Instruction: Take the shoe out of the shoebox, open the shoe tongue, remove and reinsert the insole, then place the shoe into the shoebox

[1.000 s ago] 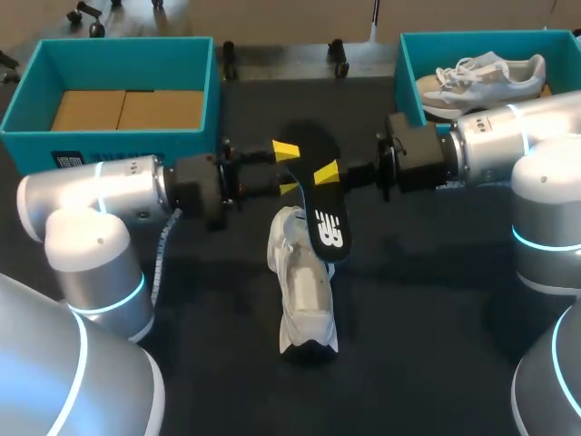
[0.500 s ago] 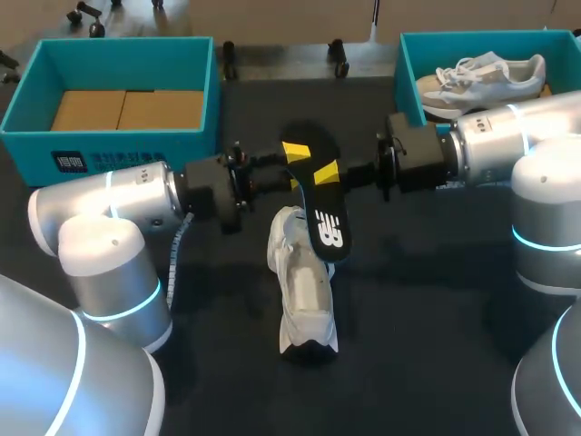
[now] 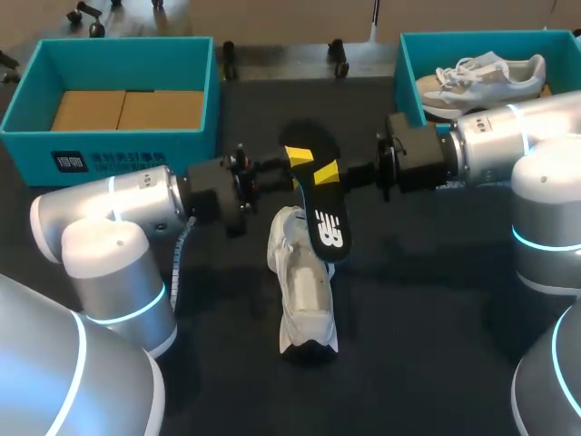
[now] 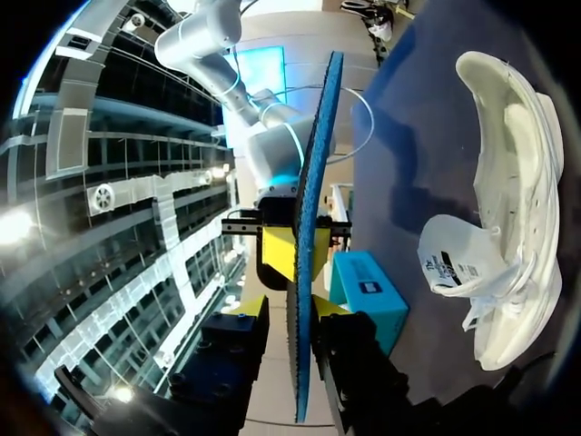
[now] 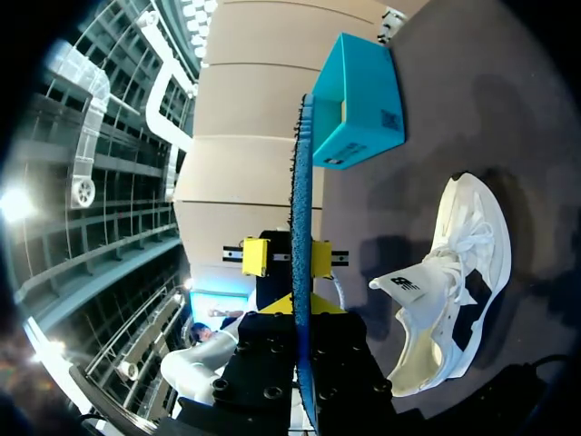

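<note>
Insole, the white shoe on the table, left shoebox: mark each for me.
insole (image 3: 329,227), head view, on its printed lower end.
white shoe (image 3: 304,291), head view, on its open inside.
left shoebox (image 3: 136,142), head view, on its front wall.

Head cam is fixed high behind the robot and looks down on the whole surface (image 3: 427,309). Wrist cams sit close in, facing each other from opposite sides of the insole (image 4: 309,227), edge-on to it. All three views share insole and white shoe (image 3: 304,295).
</note>
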You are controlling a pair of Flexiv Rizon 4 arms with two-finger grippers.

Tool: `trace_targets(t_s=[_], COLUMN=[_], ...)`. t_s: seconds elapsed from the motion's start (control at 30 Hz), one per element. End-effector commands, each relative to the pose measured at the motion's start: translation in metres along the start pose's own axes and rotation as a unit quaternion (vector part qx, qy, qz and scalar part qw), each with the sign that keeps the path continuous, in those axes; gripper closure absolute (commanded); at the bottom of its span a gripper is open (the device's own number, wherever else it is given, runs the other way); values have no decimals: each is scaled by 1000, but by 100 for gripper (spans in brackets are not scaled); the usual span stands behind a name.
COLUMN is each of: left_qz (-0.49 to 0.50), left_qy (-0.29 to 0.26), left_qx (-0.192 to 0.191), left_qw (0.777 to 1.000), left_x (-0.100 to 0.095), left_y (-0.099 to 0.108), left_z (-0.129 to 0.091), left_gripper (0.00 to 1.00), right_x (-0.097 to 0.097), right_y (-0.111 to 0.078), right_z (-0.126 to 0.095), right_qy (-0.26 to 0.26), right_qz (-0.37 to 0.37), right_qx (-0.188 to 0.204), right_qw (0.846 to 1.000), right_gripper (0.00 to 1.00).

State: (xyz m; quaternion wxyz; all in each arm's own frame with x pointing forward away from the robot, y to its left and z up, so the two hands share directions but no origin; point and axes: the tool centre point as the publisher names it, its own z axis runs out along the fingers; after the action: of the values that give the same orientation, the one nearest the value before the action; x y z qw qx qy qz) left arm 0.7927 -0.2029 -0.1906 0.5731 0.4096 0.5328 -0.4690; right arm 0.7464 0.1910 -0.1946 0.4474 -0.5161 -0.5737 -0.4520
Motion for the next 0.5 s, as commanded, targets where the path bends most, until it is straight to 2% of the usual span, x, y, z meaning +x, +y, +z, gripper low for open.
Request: trace_targets(t_s=[0.03,0.33,0.37,0.43,0.5], left_qz=[0,-1,-1,-2,-4], left_qy=[2,10,10,12,14], left_qx=[-2,-4,-5,-4,-1], left_qw=[1000,1000,1000,1000,1000], left_x=[1,4,4,5,6], left_y=[1,4,4,5,6], left_z=[4,8,8,8,9], left_gripper=[73,82,85,100,100], right_x=[0,0,0,0,0], right_y=[-1,-1,-1,-1,-1], right_z=[1,1,1,1,1], right_qy=[-1,-1,-1,-1,-1], right_qz=[0,0,0,0,0], right_qx=[-1,-1,-1,-1,-1], right_qw=[1000,1000,1000,1000,1000], right_gripper=[100,100,100,100,100])
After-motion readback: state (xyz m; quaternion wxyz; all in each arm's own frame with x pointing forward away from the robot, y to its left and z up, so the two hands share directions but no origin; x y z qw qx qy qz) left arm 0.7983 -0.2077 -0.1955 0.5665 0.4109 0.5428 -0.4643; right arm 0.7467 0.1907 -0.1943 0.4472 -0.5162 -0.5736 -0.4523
